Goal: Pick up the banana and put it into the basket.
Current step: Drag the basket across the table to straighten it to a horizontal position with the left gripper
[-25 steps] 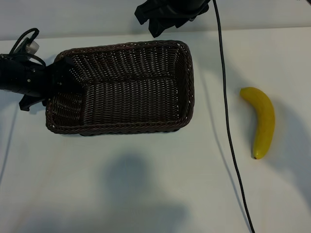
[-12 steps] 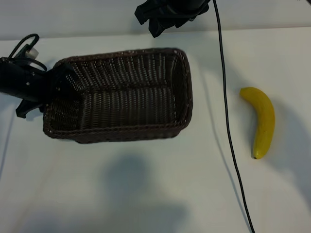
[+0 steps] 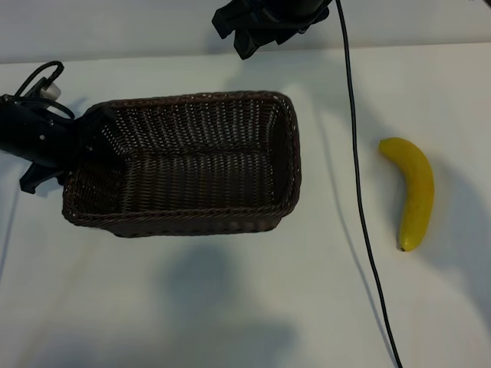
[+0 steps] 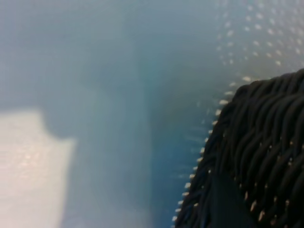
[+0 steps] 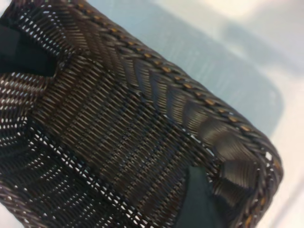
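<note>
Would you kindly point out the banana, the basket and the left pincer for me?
banana [image 3: 416,190]: exterior view, middle of its curved body.
basket [image 3: 291,153]: exterior view, right-hand end wall.
left pincer [image 3: 90,142]: exterior view, at the basket's left end wall, which it grips.

Lighting: bright, even, from overhead. Table [image 3: 230,307] near white, no glare. Shadows: soft grey patch below basket [image 3: 184,165]; faint one right of banana [image 3: 413,192]. Exterior view sharp. Left wrist view heavily blurred, bluish; wicker out of focus. Right wrist view: weave fairly crisp, background soft.
</note>
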